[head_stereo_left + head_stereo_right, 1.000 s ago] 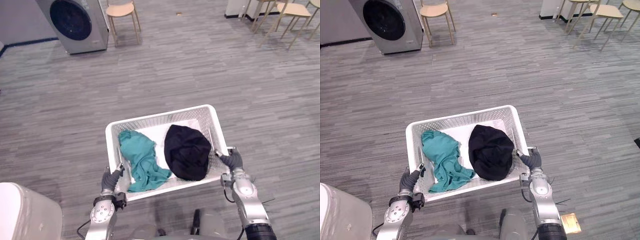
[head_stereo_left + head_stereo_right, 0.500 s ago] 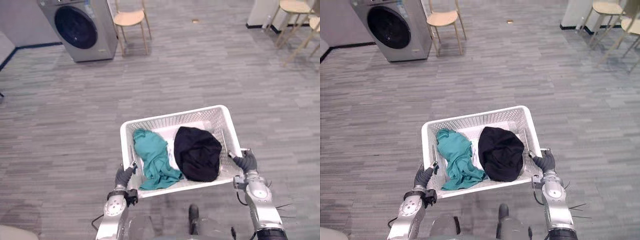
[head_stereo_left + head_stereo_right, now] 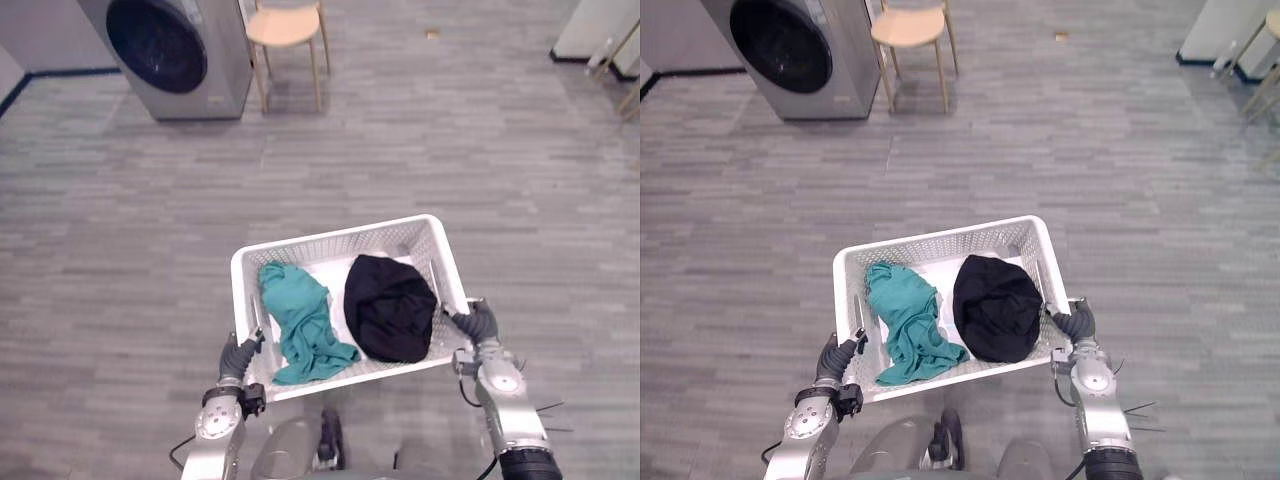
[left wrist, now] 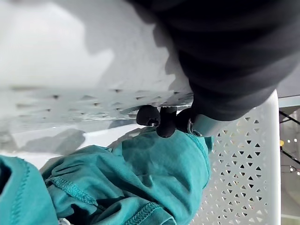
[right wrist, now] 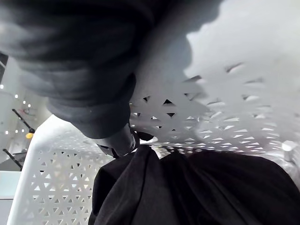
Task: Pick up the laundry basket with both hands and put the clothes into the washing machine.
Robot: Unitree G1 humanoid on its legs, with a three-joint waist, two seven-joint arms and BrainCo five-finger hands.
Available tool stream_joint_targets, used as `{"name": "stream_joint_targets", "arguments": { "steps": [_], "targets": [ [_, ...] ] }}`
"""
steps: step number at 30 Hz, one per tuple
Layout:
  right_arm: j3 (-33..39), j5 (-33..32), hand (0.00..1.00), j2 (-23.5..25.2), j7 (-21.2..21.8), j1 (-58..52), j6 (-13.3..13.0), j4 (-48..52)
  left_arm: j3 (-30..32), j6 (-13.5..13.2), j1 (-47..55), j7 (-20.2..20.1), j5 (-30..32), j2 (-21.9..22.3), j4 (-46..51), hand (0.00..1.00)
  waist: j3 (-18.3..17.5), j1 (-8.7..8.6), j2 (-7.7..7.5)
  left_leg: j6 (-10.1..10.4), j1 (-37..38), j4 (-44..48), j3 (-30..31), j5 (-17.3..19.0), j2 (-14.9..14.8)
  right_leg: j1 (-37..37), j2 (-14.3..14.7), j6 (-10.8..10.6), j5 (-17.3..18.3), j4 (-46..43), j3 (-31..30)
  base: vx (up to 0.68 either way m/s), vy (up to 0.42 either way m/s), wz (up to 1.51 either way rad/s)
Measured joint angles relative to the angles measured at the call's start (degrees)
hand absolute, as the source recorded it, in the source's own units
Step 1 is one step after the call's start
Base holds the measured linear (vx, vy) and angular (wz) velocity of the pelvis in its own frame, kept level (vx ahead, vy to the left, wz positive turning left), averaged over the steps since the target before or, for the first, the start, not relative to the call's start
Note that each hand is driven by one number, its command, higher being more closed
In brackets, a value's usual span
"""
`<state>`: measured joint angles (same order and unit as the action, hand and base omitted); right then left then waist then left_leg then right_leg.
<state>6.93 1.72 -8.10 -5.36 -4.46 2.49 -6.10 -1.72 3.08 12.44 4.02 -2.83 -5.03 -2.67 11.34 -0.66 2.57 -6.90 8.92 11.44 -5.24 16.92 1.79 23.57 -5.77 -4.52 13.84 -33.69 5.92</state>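
The laundry basket (image 3: 340,237) is carried between the two hands. Its long axis runs from the left hand (image 3: 237,356) to the right hand (image 3: 480,322), with the right end turned slightly farther ahead. Both short ends are gripped. The left fingers (image 4: 149,116) are curled over one rim, just above the teal garment (image 3: 300,325). The right fingers (image 5: 121,142) are hooked over the opposite rim, beside the black garment (image 3: 390,305). The two garments lie side by side between the fingers. The washing machine (image 3: 175,50) is seen well ahead of the left fingers, with a stool (image 3: 285,28) just beside it.
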Motion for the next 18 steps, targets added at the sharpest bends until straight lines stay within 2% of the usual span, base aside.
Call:
{"name": "stream_joint_targets", "arguments": {
  "steps": [1,2,3,4,5,6,7,8,9,10,11,12,14,15,16,17,18],
  "targets": [
    [0.45,-0.01,1.00,0.02,-0.03,-0.32,0.01,0.47,-0.35,-0.10,-0.48,-0.03,0.01,-0.17,-0.16,1.00,-0.04,-0.90,-0.69,0.43,2.26,-1.67,1.34,0.21,0.21,0.58,0.10,-1.56,-4.69,12.09,-1.04,0.74,-0.131,1.04],
    [0.64,-0.01,1.00,-0.01,-0.04,-0.53,0.02,0.82,-0.72,-0.14,-0.65,-0.05,0.05,-0.50,-0.43,1.00,-0.36,-1.95,-1.87,2.68,5.62,-2.85,3.25,1.52,0.80,2.68,-0.25,-3.75,-9.39,19.81,-2.75,0.75,-0.150,0.97],
    [0.69,-0.01,1.00,-0.15,-0.06,-1.13,0.06,0.81,-1.29,-0.14,-0.59,-0.06,0.05,-0.80,-1.24,1.00,-0.70,-2.27,-2.50,5.11,8.24,-2.79,4.10,3.04,0.82,3.48,-0.23,-2.66,-12.26,23.25,-3.60,0.79,-0.190,0.81],
    [0.40,0.00,1.00,-0.28,-0.06,-2.40,0.12,0.77,-1.62,-0.15,-0.08,-0.12,0.06,-0.90,-2.16,1.00,-1.31,-2.02,-3.11,5.92,11.11,-1.87,5.38,3.93,0.94,3.57,-0.09,0.02,-16.57,22.82,-4.98,0.83,-0.228,0.80],
    [0.60,0.01,1.00,-0.58,-0.07,-4.19,0.40,0.64,-1.80,-0.09,0.43,-0.14,0.16,0.79,-4.07,1.00,-2.78,-2.80,-0.55,6.45,11.46,2.96,7.70,4.66,-1.70,3.80,0.97,1.71,-22.39,16.41,-4.26,1.00,-0.302,0.93],
    [1.12,0.03,1.00,-1.22,-0.04,-4.94,0.58,0.67,-2.03,-0.05,1.23,-0.17,0.35,2.70,-4.88,1.00,-3.45,-3.29,3.03,8.16,7.29,14.44,8.11,3.58,-5.37,3.45,2.39,2.29,-18.71,11.24,-0.80,0.82,-0.261,0.88],
    [1.24,0.05,1.00,-1.41,-0.03,-5.20,0.58,0.87,-2.14,-0.09,1.66,-0.18,0.47,3.25,-4.72,1.00,-3.32,-3.56,4.51,10.15,4.07,22.56,7.43,0.91,-7.32,2.28,3.28,3.32,-16.35,9.73,0.66,0.93,-0.312,0.59],
    [0.44,-0.05,1.00,-1.58,0.03,-5.85,0.94,1.21,-1.37,0.10,2.61,-0.41,0.60,3.77,-4.74,1.00,-2.63,-2.73,5.76,11.71,-3.81,40.07,4.35,-17.73,-12.65,-2.33,5.95,5.49,-11.95,8.57,2.10,0.89,-0.309,0.21],
    [0.04,-0.05,1.00,-1.42,0.03,-6.36,1.26,1.71,-1.19,0.09,3.32,-0.48,0.60,3.59,-4.76,1.00,-2.59,-1.42,5.83,11.72,-8.28,49.55,2.63,-18.74,-16.33,-6.32,7.38,6.49,-10.24,9.93,2.72,0.89,-0.308,0.07],
    [0.04,-0.05,1.00,-1.23,-0.09,-6.79,1.41,2.41,-1.41,0.07,3.58,-0.51,0.58,3.48,-4.66,1.00,-2.51,-1.06,5.84,10.79,-11.37,54.98,1.83,-16.76,-18.11,-9.30,8.18,6.93,-9.38,11.40,3.13,0.58,-0.197,0.03],
    [0.04,-0.05,1.00,-1.19,-0.58,-7.62,1.44,3.88,-1.59,-0.29,3.80,-0.52,0.14,2.91,-4.46,1.00,-1.91,0.01,4.90,8.63,-16.56,60.00,0.26,-12.08,-18.90,-15.31,8.68,7.44,-8.07,15.00,3.32,0.70,-0.196,0.14],
    [0.05,-0.05,1.00,-1.28,-0.73,-7.77,1.44,5.31,-1.65,-0.92,3.94,-0.54,-0.13,2.90,-3.94,1.00,-1.41,0.60,3.75,7.08,-20.60,58.81,-2.03,-8.28,-18.54,-20.61,8.34,7.67,-7.56,18.97,3.09,0.69,-0.174,0.16],
    [0.24,-0.11,1.00,-1.33,-0.88,-7.80,1.41,7.39,-1.64,-1.26,3.96,-0.65,-0.87,2.89,-2.18,1.00,-0.97,1.51,2.90,6.53,-26.33,51.90,-5.65,-4.17,-17.61,-25.97,7.99,7.68,-6.84,23.77,2.96,0.60,-0.104,0.12],
    [0.50,-0.13,1.00,-1.52,-0.90,-6.86,1.26,7.73,-1.65,-1.32,3.85,-0.76,-1.13,2.99,-0.96,1.00,-0.68,1.67,2.33,6.51,-29.17,40.75,-6.33,-3.43,-14.35,-29.06,7.03,7.14,-6.00,26.32,2.96,0.64,-0.020,0.06],
    [0.63,-0.19,1.00,-2.02,-0.89,-5.78,1.22,7.28,-1.57,-1.33,3.83,-0.84,-1.10,3.06,-0.10,1.00,-0.21,2.00,1.65,8.15,-30.50,25.87,-5.51,-4.52,-10.84,-31.76,5.98,6.39,-4.69,28.27,2.60,0.64,0.015,-0.03],
    [0.78,-0.19,1.00,-2.12,-0.87,-5.19,1.22,6.80,-1.53,-1.32,3.83,-0.84,-1.07,3.26,-0.04,1.00,-0.25,2.24,1.81,10.24,-30.71,18.11,-4.97,-6.35,-9.53,-33.19,5.56,5.77,-3.91,29.16,2.18,0.78,0.124,-0.30],
    [1.02,-0.16,1.00,-2.50,-0.72,-4.30,1.21,5.77,-1.57,-1.19,3.90,-0.85,-0.94,3.69,0.17,1.00,-0.62,3.19,2.72,12.56,-31.47,7.32,-3.90,-10.41,-9.08,-35.79,5.51,4.74,-2.56,31.09,0.91,0.66,0.152,-0.49]
  ]
}}
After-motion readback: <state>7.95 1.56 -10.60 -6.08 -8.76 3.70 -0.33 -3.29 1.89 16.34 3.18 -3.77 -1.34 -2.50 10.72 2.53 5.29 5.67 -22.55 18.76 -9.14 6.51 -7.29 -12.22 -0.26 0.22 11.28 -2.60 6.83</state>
